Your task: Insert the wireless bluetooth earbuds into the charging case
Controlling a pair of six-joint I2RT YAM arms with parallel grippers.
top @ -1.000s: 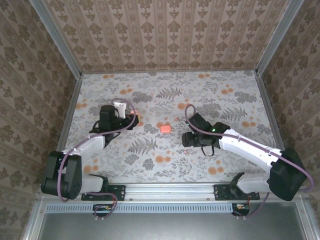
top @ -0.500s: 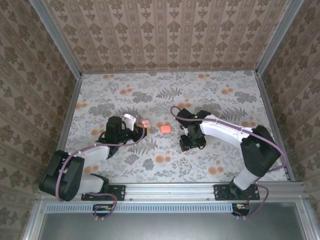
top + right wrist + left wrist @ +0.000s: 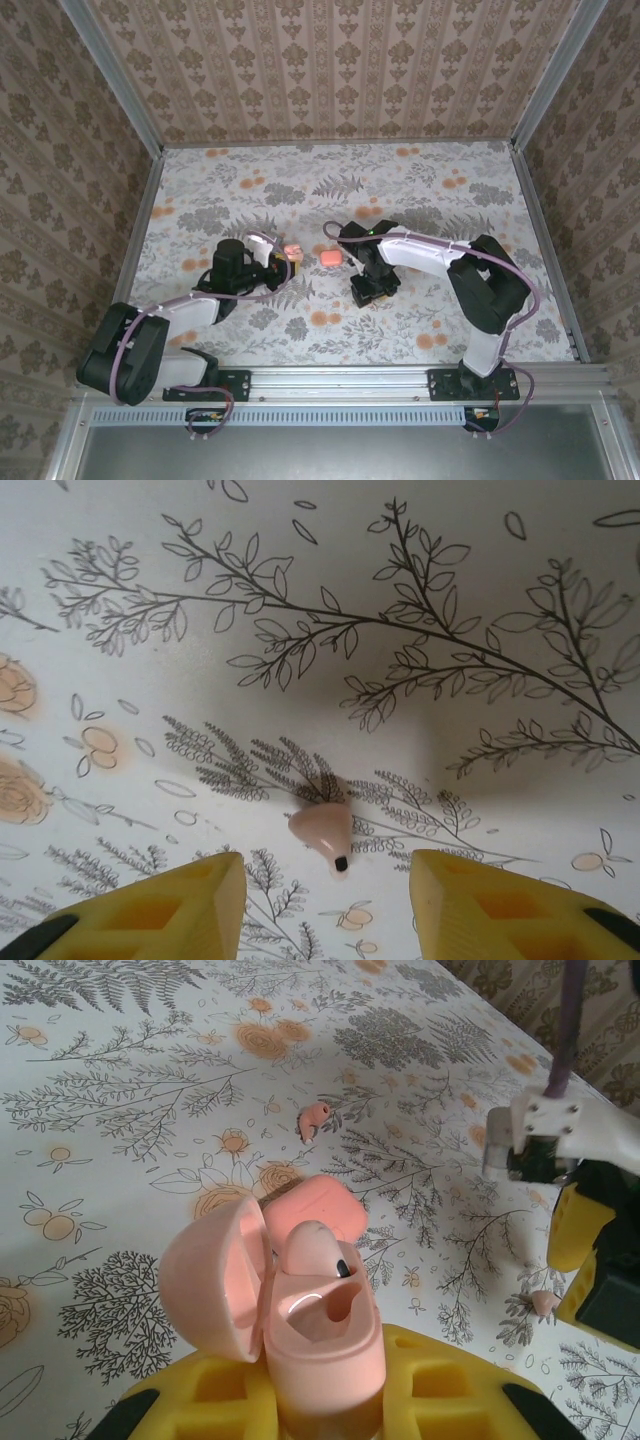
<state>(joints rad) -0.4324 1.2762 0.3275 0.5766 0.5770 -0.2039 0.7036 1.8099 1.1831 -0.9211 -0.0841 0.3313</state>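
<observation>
Floral surface (image 3: pixel 440 190) is boxed by wallpapered walls (image 3: pixel 340 60) on 3 sides, w/ a metal rail (image 3: pixel 340 380) along the near edge. The far half & both side strips lie bare, so lots of room there; everything clusters mid-surface, well off every edge. 2 arms: left arm (image 3: pixel 180 300) reaches in toward ctr, right arm (image 3: pixel 440 255) folds across from its base, so the two tips sit near each other. Left end effector (image 3: pixel 286 256) is clenched on the charging case (image 3: pixel 320 1360), 1 of it, w/ lid (image 3: pixel 205 1280) flipped open to the side. 1 pink block (image 3: pixel 331 257) lies on the surface btwn the two tips; can't tell what it is. Right end effector (image 3: pixel 328 895) is released, fingers spread either side of the loose earbud (image 3: pixel 322 830) & not touching it; that bud lies on the surface, dark tip toward the wrist camera. Earbuds counted: 1 seated earbud (image 3: pixel 305 1250) in the case beside 1 empty socket, 1 loose, plus 1 small bud-shaped bit (image 3: pixel 315 1120) farther out on the surface, too small to be sure of.
</observation>
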